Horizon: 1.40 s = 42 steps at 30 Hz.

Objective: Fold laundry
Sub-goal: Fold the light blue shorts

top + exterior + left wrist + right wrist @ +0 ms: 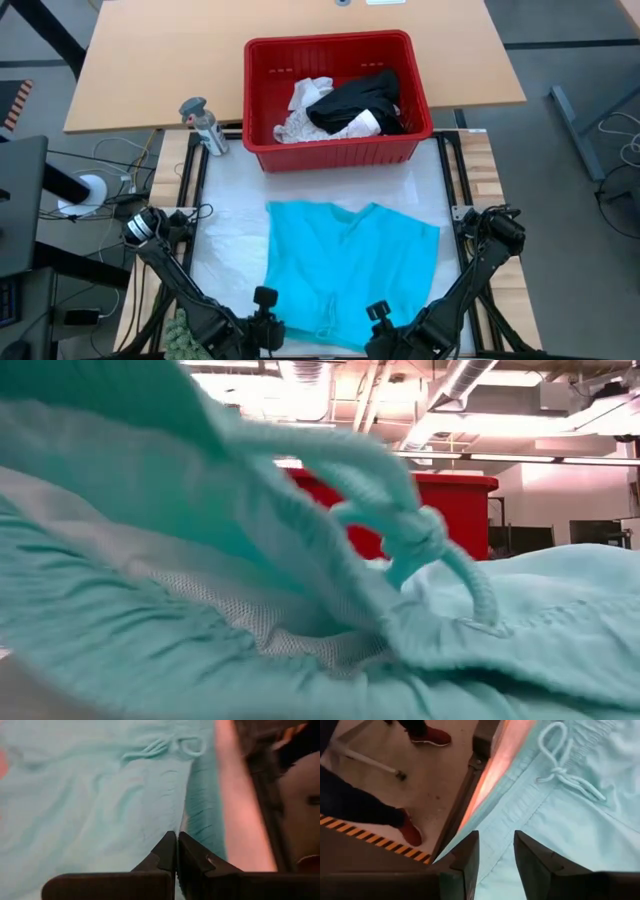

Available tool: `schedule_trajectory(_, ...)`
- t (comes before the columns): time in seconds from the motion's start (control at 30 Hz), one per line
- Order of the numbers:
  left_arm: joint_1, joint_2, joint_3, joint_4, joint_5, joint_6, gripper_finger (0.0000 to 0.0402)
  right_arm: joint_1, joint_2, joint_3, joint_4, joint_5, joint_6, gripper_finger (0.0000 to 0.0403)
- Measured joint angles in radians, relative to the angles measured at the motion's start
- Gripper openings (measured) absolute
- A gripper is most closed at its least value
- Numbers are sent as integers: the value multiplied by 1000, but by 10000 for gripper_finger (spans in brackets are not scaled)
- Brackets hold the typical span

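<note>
High view: teal shorts (350, 265) spread flat just in front of red basket (338, 100), likely staged for folding. Left gripper (265, 322) at waistband edge, fingers pressed together. Right gripper (378, 318) at same edge, fingers parted, apparently letting go. More laundry (350, 105) waits inside basket.

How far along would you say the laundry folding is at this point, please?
Early. Done: the teal garment is out of the red basket and spread on the table. In hand: both grippers sit at its near edge, left gripper shut, right gripper open. Left: folding it, plus the black garment and white pieces.
</note>
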Motion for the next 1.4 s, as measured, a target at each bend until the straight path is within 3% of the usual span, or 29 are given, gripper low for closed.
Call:
schedule_trajectory(0.2,-4,0,0,23,151,7,16,-16,1,-68,36,0,2,167)
schedule_trajectory(0.43,2,3,0,20,292,14,84,-34,1,-106,52,-10,9,191)
schedule_trajectory(0.5,11,3,0,24,287,-20,107,-35,1,-113,55,-17,22,193)
schedule_trajectory(0.63,22,11,0,36,136,-58,127,-35,1,-159,122,-23,29,170)
schedule_trajectory(0.73,35,25,0,84,122,-13,108,-35,1,-203,194,-24,31,117)
schedule_trajectory(0.83,48,36,1,138,117,18,51,-35,1,-236,225,-22,58,44)
schedule_trajectory(0.9,50,54,1,115,117,22,15,-35,0,-259,243,-11,77,17)
schedule_trajectory(1.07,75,129,0,67,102,-13,2,-36,0,-307,286,1,133,25)
schedule_trajectory(1.27,108,232,0,74,231,-1,0,-40,0,-368,344,0,140,15)
schedule_trajectory(1.4,125,259,6,75,260,24,0,-55,-1,-437,401,0,158,15)
